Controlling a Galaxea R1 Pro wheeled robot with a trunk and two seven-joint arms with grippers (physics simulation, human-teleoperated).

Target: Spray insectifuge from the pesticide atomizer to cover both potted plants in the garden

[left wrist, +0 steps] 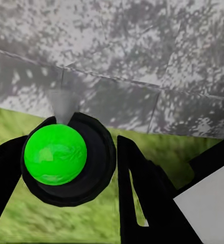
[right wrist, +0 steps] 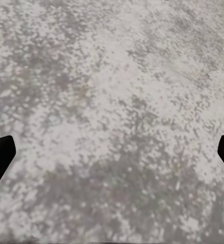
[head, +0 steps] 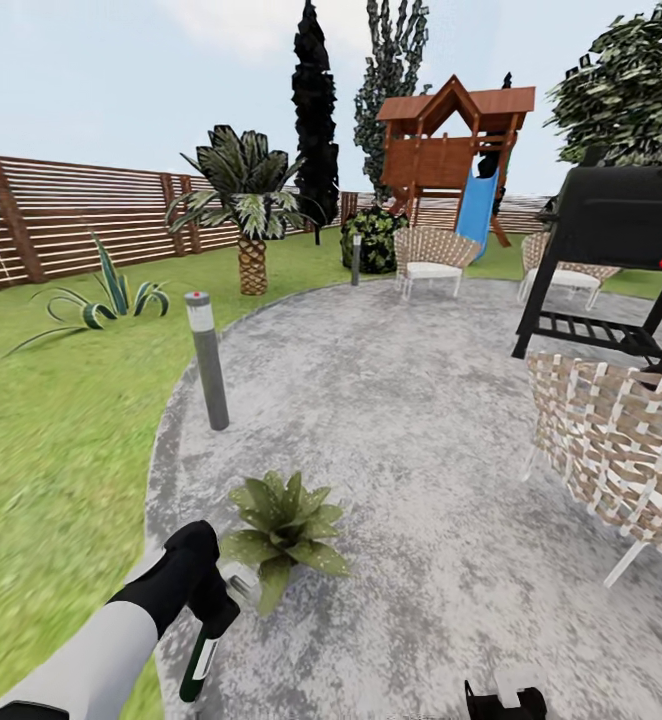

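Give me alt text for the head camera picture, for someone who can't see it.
The robot's left gripper holds the pesticide atomizer beside a small potted plant at the edge of a round grey patio. Beyond stand a grey bollard light, wicker chairs, a black grill and a wooden playhouse.

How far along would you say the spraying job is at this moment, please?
Done: the pesticide atomizer is picked up, gripped in the left gripper. In hand: it hangs beside one potted plant at the patio edge; whether spray has landed, I cannot tell. Left: covering this plant and a second one. The right gripper is open over paving.
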